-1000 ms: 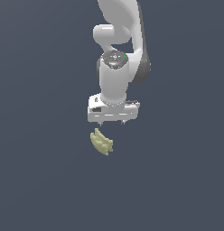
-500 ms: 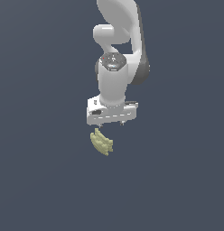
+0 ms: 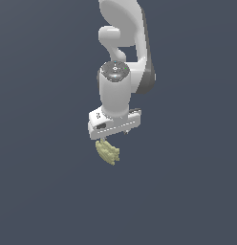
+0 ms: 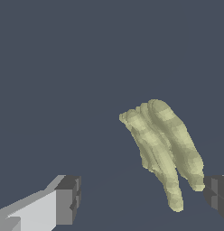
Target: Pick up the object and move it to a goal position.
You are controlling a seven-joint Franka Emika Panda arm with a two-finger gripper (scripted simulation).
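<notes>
The object (image 3: 107, 152) is a small pale yellow-green knobbly bunch lying on the dark grey floor, just below my white gripper (image 3: 113, 135) in the exterior view. The gripper hangs straight down from the arm and its body hides the object's upper end. In the wrist view the object (image 4: 163, 146) lies between the two dark fingertips, close to one finger (image 4: 216, 195) and far from the other finger (image 4: 68, 200). The jaws stand wide apart and hold nothing. My gripper (image 4: 141, 198) does not touch the object.
The floor (image 3: 44, 182) is a plain dark grey surface on all sides. No other objects, walls or edges show in either view.
The arm has come down a little, so the gripper is now closer above the object. The object has not moved.
</notes>
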